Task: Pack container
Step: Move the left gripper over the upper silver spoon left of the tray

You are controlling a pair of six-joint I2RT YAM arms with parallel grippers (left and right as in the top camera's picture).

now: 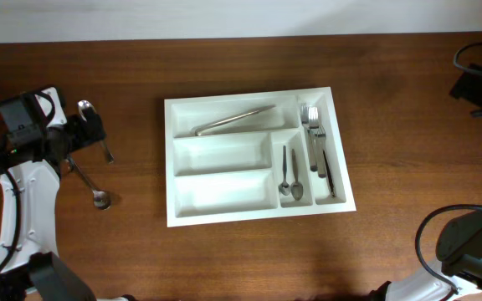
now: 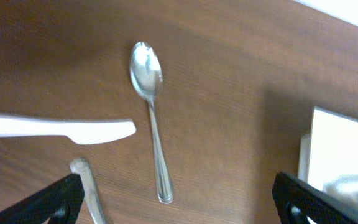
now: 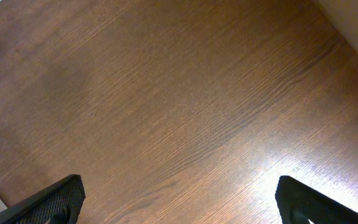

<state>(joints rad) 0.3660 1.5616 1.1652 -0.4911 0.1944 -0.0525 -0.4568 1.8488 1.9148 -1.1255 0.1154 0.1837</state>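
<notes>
The white five-compartment container [image 1: 224,155] lies mid-table. Its top wide compartment holds a long metal utensil [image 1: 234,121], one narrow compartment holds two small spoons [image 1: 285,172], and the other holds forks [image 1: 315,138]. My left gripper [image 1: 86,130] is open and empty, hovering at the left over a metal spoon [image 2: 151,124] that lies on the table between its fingers [image 2: 179,208]. A white plastic knife [image 2: 61,127] and another metal handle [image 2: 86,190] lie beside that spoon. My right gripper [image 3: 179,199] is open and empty over bare wood at the far right.
A second spoon [image 1: 100,199] lies on the table left of the container, near the left arm. The container's edge shows at the right of the left wrist view [image 2: 344,155]. The right arm's base is at the lower right [image 1: 471,242].
</notes>
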